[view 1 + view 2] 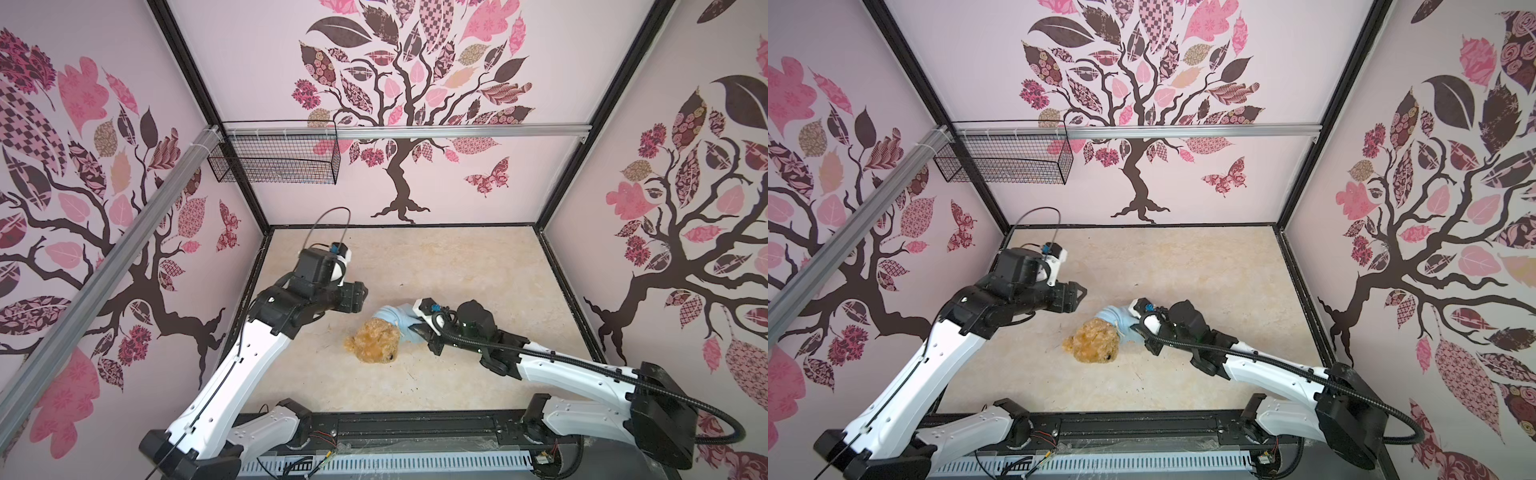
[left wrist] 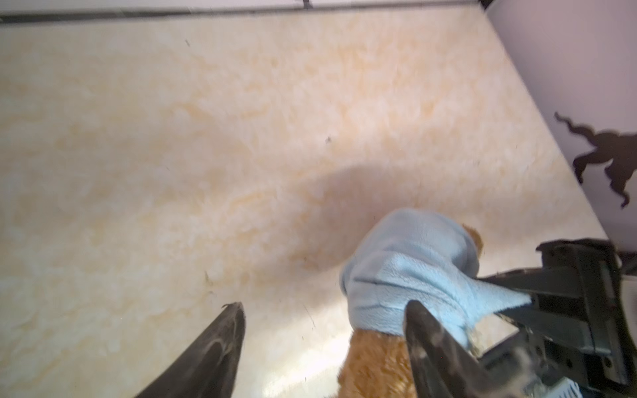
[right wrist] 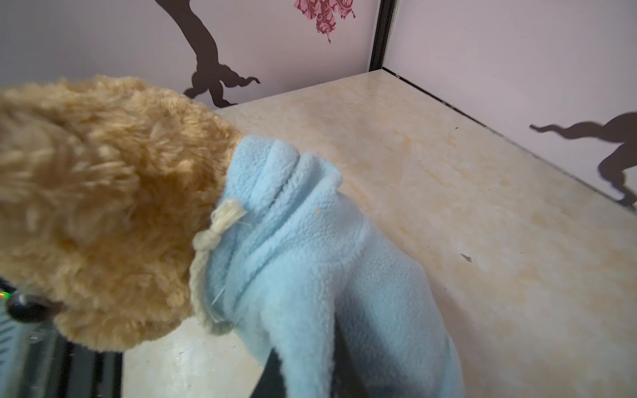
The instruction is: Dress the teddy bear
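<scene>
**Right pincer point(image 2: 513, 301) on shirt hem, left pincer point(image 2: 324, 306) free**

My right pincer is pinching the loose lower edge of the light blue shirt point(image 1: 395, 316); in the left wrist view the fleece runs taut into its jaws. My left pincer is spread, nothing between its fingers, and hangs just beside the bear, not touching.

The teddy bear point(image 1: 376, 343) is held up off the tabletop point(image 1: 457, 266) between my two pincers. Its head is on the far side from my right pincer and its shirted body runs straight to that grip.

The shirt collar sits at the neck, next to a knotted cream cord point(image 3: 210, 234). A bit of brown fur pokes out the shirt's far side.

Why, my guess: the hem grip is there to tug the shirt down the body, with the head's weight anchoring the other end. The left is open to re-grab or steady the bear. Shirt mostly on; sleeves unclear.
</scene>
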Tool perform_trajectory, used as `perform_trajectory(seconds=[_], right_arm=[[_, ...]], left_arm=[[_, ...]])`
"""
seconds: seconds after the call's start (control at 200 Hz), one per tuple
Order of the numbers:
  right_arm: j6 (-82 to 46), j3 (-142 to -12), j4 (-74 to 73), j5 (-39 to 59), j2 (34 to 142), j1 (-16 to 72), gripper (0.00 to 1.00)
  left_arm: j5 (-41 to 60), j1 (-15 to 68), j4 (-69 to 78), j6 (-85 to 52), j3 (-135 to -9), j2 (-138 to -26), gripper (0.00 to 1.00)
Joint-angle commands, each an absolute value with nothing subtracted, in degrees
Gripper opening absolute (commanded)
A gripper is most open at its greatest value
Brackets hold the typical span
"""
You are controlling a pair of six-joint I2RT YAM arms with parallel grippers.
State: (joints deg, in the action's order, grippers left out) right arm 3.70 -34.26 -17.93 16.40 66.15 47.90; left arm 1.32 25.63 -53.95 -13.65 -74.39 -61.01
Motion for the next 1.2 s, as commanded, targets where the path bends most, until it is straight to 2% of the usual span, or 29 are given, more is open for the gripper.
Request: perform_trajectory(seconds=[0.0,0.14,0.205,0.41,0.535,0.69,0.84,0.99,1.195], right_arm=[[-14.9,-38.9,-18.4,33.4,65.7,43.8,0.05],[-33.9,-36.6,-29.6,42.4,71.3,35.5,0.07],[-38.3,-36.0,-33.4,44.6,75.1,33.0,0.08],[-42.0,-36.1,-35.5,48.4,86.2,26.0,0.12],[-37.5,-36.2,-32.1,46.9,90.8,22.4,0.18],[-32.3,-36.7,-26.7,42.6,94.5,17.6,0.37],[-26.1,-38.4,-19.6,34.7,92.9,14.5,0.54],[-21.0,-40.5,-11.8,25.1,86.9,14.1,0.69],[-19.7,-37.1,-10.8,17.0,74.6,14.5,0.7]], left_arm=[[-1.4,22.9,-47.2,-14.1,-76.7,-56.3,0.78],[-0.4,22.7,-44.3,-15.0,-74.3,-53.8,0.79],[1.6,22.7,-43.9,-15.8,-72.6,-53.6,0.79],[9.8,22.7,-42.0,-19.1,-66.6,-52.8,0.78],[15.2,22.7,-37.8,-23.0,-60.6,-51.2,0.78],[20.7,22.9,-32.1,-28.6,-53.5,-49.7,0.78],[21.2,24.2,-27.6,-32.3,-47.8,-47.7,0.79],[18.8,27.1,-23.3,-34.8,-43.2,-46.3,0.8],[12.6,29.0,-19.0,-35.9,-39.3,-45.6,0.83]])
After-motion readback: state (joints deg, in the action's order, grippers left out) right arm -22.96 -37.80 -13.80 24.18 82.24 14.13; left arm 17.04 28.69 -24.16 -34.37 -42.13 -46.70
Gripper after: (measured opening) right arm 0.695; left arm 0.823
